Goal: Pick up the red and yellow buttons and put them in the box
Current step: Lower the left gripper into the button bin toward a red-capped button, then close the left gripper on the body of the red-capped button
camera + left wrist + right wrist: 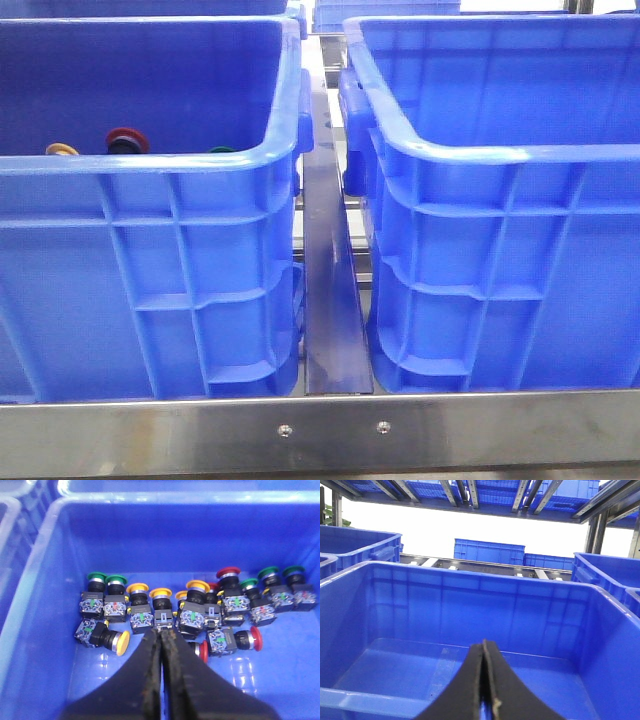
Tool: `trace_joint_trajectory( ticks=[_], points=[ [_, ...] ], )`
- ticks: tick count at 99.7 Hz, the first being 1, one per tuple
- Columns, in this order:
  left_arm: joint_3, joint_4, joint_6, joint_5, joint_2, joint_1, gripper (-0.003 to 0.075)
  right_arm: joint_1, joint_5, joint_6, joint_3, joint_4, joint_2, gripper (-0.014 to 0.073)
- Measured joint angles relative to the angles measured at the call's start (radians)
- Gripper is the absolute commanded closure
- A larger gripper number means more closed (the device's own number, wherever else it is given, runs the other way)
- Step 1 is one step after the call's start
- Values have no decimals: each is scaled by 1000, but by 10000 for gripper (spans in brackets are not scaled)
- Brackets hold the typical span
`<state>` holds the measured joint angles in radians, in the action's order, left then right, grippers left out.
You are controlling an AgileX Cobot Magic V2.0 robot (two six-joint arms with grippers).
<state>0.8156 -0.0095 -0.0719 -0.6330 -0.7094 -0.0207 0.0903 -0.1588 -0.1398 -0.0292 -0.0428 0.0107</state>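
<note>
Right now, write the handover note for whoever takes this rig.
Left gripper: shut, empty, above the button pile in the left crate.
Right gripper: shut, empty, over the right crate, whose visible floor is bare.
Red buttons and yellow buttons sit mixed with green buttons in the left crate.
Done: nothing visibly moved.
Left: pick red and yellow ones, place them in the box.

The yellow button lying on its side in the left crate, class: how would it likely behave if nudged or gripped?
The yellow button already lies on its side, so its round cap might let it pivot rather than slide. The smooth dome looks slippery to pinch; the blocky body seems easier. The left tool is closed above it.
</note>
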Motion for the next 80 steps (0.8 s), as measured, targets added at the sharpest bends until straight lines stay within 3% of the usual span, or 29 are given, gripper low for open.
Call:
trace_joint_trajectory(
  ticks=[27, 37, 51, 59, 80],
  points=[
    [82, 0, 2, -3, -201, 0, 725, 0, 0, 0, 0, 0, 0, 656],
    [84, 0, 2, -3, -243, 0, 636, 0, 0, 2, 0, 0, 0, 656],
    [84, 0, 2, -4, -279, 0, 384, 0, 0, 2, 0, 0, 0, 656],
    [84, -1, 2, -6, -289, 0, 284, 0, 0, 2, 0, 0, 0, 656],
    [91, -34, 6, -5, -312, -32, 279, 0, 0, 2, 0, 0, 0, 656]
  ],
)
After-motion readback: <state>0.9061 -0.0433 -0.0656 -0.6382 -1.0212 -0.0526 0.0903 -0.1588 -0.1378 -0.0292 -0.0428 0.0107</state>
